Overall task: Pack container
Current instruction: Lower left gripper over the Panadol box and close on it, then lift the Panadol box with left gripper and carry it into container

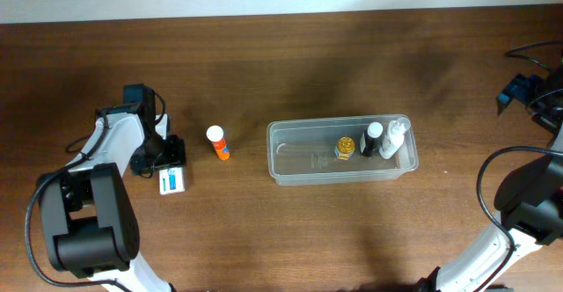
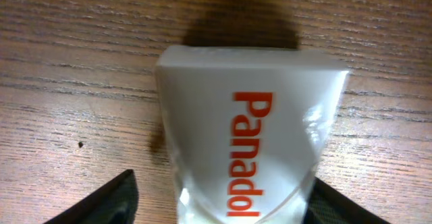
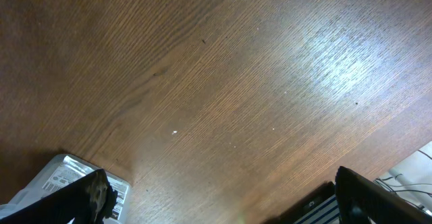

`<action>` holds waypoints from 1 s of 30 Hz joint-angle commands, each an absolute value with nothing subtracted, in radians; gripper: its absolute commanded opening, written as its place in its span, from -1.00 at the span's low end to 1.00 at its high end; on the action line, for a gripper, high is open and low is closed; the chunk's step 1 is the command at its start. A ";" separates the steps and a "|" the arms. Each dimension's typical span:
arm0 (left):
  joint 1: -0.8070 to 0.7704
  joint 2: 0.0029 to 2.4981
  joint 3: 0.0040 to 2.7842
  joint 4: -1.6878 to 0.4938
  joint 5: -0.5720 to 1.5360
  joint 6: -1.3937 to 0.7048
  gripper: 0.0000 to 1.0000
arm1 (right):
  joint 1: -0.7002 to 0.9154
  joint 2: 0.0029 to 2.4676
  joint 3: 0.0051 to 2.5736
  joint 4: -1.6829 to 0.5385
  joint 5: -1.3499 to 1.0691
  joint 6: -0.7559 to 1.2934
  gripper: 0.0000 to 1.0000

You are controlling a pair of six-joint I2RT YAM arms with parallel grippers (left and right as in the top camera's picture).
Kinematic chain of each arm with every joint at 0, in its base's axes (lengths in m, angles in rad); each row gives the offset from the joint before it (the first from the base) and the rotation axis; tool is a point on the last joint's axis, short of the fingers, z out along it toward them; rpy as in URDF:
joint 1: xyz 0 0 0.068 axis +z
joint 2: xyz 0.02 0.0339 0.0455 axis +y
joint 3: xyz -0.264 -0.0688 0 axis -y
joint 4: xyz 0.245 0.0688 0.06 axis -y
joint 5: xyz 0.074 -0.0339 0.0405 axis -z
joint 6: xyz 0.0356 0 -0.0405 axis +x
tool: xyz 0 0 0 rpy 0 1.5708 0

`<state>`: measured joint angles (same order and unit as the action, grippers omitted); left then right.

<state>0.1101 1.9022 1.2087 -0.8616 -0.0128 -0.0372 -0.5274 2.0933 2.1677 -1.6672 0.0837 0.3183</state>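
The clear container [image 1: 280,158] lies right of the table's middle. It holds a gold-capped jar [image 1: 344,147], a white-capped black bottle [image 1: 373,139] and a white bottle [image 1: 393,138]. An orange tube with a white cap [image 1: 217,142] lies to its left. My left gripper [image 1: 167,156] is low over a white Panadol box [image 1: 172,180]. In the left wrist view the box [image 2: 250,116] sits between the open fingers [image 2: 219,200], with a gap on the left side. My right gripper [image 1: 538,94] is at the far right edge, open and empty [image 3: 216,190] above bare wood.
Cables and a blue part [image 1: 515,88] lie by the right edge. In the right wrist view the clear container's corner shows at the lower left and a dark striped object [image 3: 317,207] at the lower right.
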 commanded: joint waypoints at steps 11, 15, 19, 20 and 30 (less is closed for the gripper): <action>0.114 1.919 1.224 -0.857 -0.023 -0.042 -0.06 | -0.523 2.069 2.164 -1.664 0.079 0.331 0.97; 0.114 1.919 1.224 -0.857 -0.023 -0.041 -0.15 | -0.523 2.069 2.164 -1.664 0.079 0.331 0.97; 0.114 1.919 1.224 -0.857 -0.023 -0.041 -0.14 | -0.524 2.069 2.164 -1.664 0.079 0.331 0.97; 0.114 1.919 1.225 -0.857 -0.023 -0.041 -0.15 | -0.524 2.069 2.164 -1.664 0.079 0.331 0.97; 0.114 1.918 1.435 -0.988 -0.022 -0.041 -0.15 | -0.524 2.069 2.164 -1.664 0.079 0.331 0.97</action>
